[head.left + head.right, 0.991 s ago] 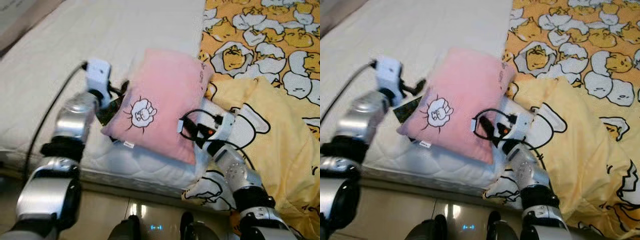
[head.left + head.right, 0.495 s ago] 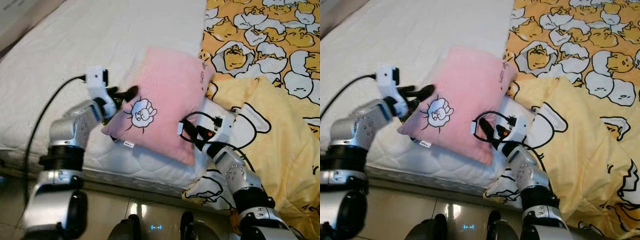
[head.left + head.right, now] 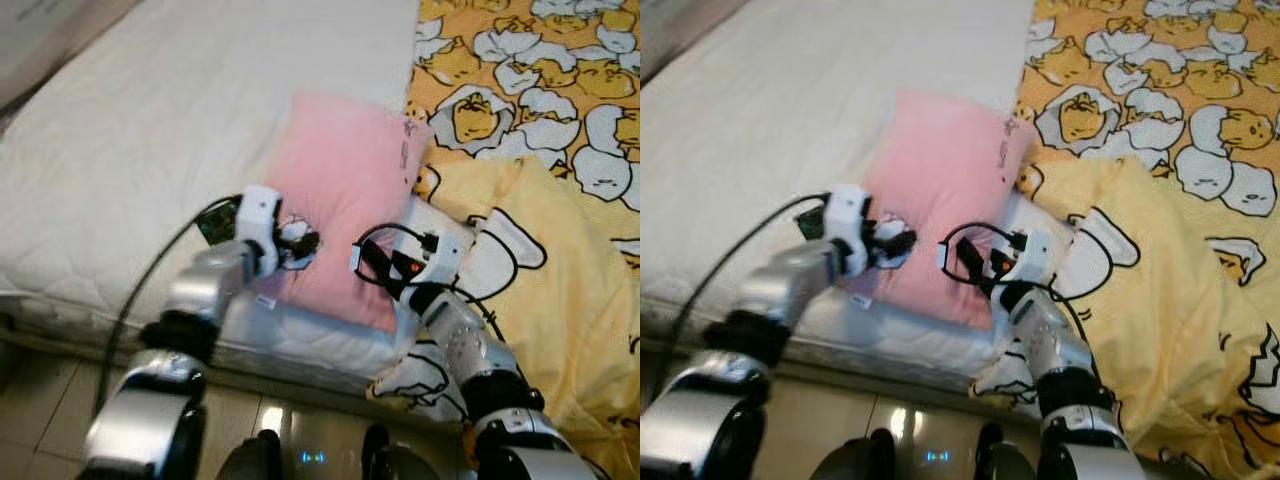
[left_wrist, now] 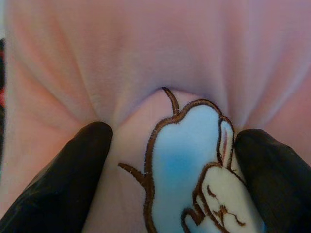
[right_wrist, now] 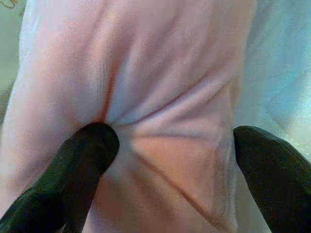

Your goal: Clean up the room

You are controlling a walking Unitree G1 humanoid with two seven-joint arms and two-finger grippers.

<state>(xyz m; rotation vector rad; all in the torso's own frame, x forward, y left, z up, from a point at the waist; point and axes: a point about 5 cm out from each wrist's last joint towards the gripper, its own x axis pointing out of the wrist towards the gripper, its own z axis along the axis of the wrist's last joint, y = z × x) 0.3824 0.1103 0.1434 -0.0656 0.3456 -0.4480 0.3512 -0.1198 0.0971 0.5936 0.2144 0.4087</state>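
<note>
A pink pillow (image 3: 345, 170) with an embroidered white sheep patch (image 4: 189, 165) lies on the white mattress (image 3: 140, 130), close to the bed's front edge. My left gripper (image 3: 300, 243) is on the pillow's near side, over the sheep patch. Its black fingers (image 4: 63, 184) are open, their tips pressed on the fabric. My right gripper (image 3: 372, 265) is at the pillow's near right corner. There its fingers (image 5: 82, 165) stand open, one pressing into the creased pink cloth (image 5: 165, 121) and the other at the pillow's edge.
A yellow duvet (image 3: 560, 280) printed with cartoon eggs covers the right side of the bed and hangs over the front edge by my right arm. Beige tiled floor (image 3: 40, 400) runs below the mattress edge. Bare mattress stretches to the left and far side.
My left gripper has swung from the pillow's left edge round to its front and come down open over the sheep patch. The pillow now lies flatter. The right gripper keeps its place, still open.
</note>
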